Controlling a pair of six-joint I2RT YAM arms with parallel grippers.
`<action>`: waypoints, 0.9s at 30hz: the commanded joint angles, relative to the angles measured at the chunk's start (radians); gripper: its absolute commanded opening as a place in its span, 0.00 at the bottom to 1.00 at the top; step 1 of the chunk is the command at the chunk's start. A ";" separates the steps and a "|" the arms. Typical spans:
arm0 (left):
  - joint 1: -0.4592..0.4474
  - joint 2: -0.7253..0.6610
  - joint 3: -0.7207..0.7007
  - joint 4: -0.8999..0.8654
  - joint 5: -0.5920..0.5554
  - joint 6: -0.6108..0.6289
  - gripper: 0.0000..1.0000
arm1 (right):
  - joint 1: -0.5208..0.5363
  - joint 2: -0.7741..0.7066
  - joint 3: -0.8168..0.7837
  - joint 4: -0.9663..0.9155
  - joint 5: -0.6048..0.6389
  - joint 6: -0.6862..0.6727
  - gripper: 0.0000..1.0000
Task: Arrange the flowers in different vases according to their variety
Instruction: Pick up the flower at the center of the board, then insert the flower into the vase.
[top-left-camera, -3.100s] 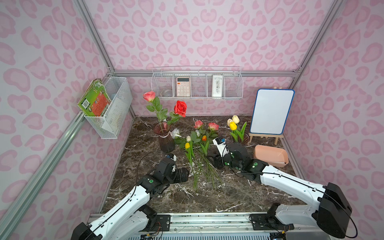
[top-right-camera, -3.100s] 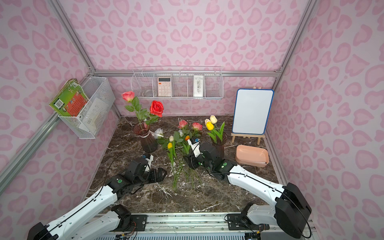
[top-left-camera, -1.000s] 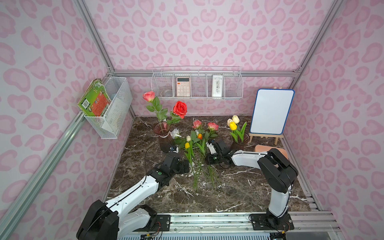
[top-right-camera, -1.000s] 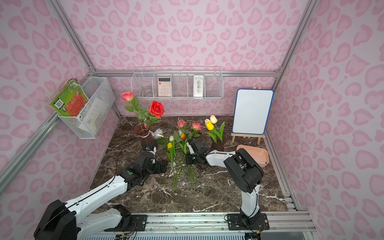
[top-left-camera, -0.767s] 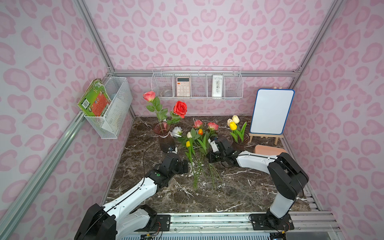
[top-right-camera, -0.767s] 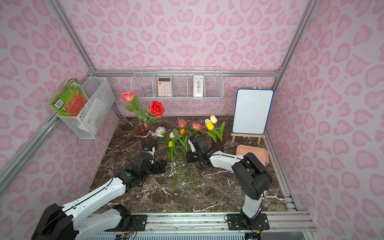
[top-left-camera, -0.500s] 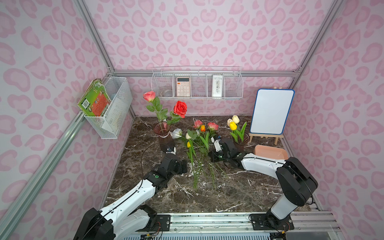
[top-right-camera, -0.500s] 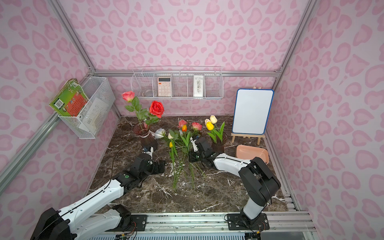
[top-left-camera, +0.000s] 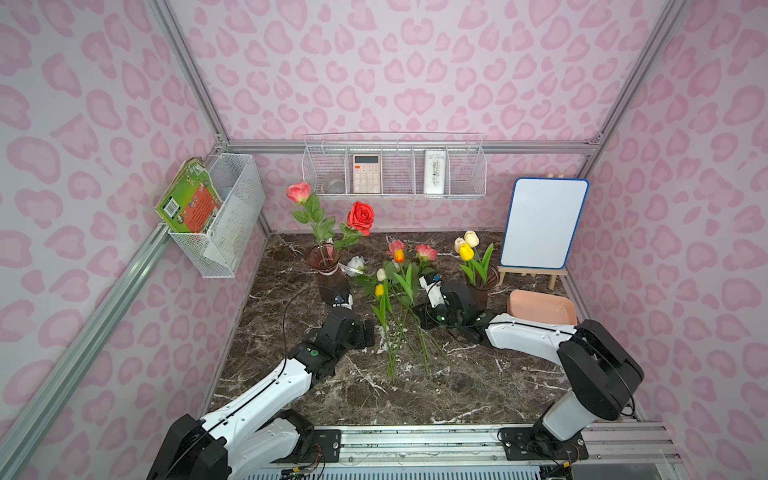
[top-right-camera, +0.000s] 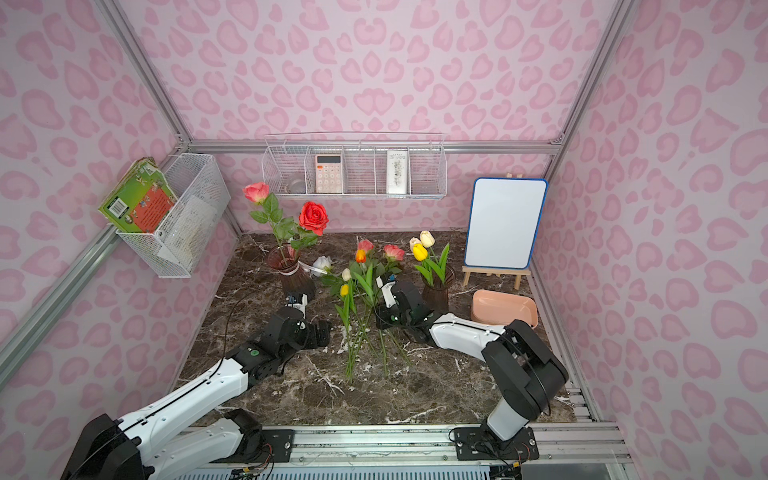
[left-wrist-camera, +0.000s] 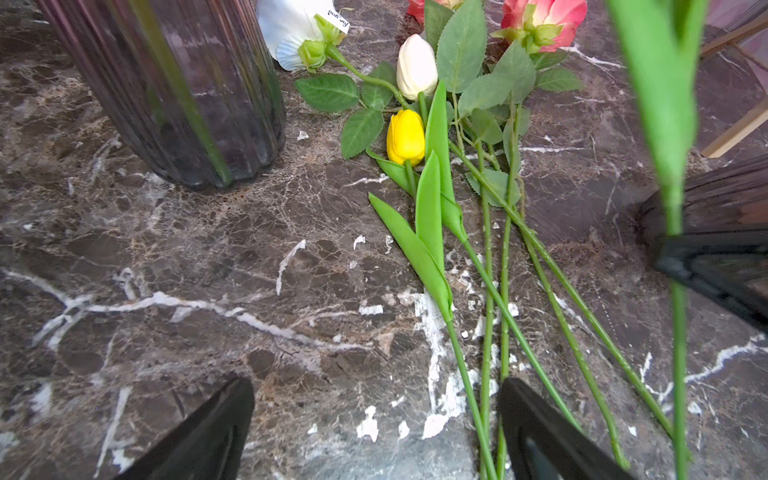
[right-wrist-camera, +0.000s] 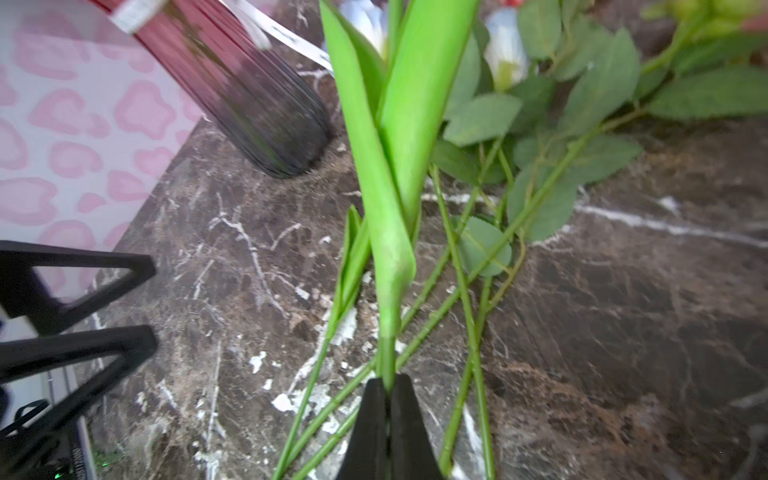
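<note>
My right gripper (right-wrist-camera: 386, 386) is shut on the green stem of an orange tulip (top-left-camera: 399, 254), holding it upright above the pile of flowers. On the marble lie a yellow tulip (left-wrist-camera: 405, 135), a cream tulip (left-wrist-camera: 415, 66), a pale white rose (left-wrist-camera: 291, 29) and a pink rose (left-wrist-camera: 540, 20), stems crossing. The banded vase (top-left-camera: 328, 274) holds a pink rose (top-left-camera: 298, 192) and a red rose (top-left-camera: 360, 212). The other vase (top-left-camera: 482, 286) holds a yellow tulip (top-left-camera: 466, 251) and cream ones. Left of the stems, my left gripper (left-wrist-camera: 376, 395) hovers open and empty.
A peach tray (top-left-camera: 542, 307) sits at the right, beside a whiteboard on an easel (top-left-camera: 542, 224). A wire shelf (top-left-camera: 395, 174) with a calculator hangs on the back wall. A wire basket with a green book (top-left-camera: 216, 220) hangs on the left wall.
My right gripper has lifted the orange tulip higher, and the right arm's elbow has swung out to the right. The left arm has barely moved.
</note>
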 joint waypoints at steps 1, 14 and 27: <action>0.001 -0.011 -0.002 0.015 -0.006 0.014 0.97 | 0.013 -0.095 -0.005 0.042 0.063 -0.072 0.00; 0.000 -0.017 -0.007 0.021 -0.003 0.011 0.97 | -0.070 -0.582 -0.043 0.108 0.198 -0.213 0.00; 0.000 -0.023 -0.011 0.026 -0.002 0.014 0.96 | -0.370 -0.568 0.009 0.181 0.123 -0.275 0.00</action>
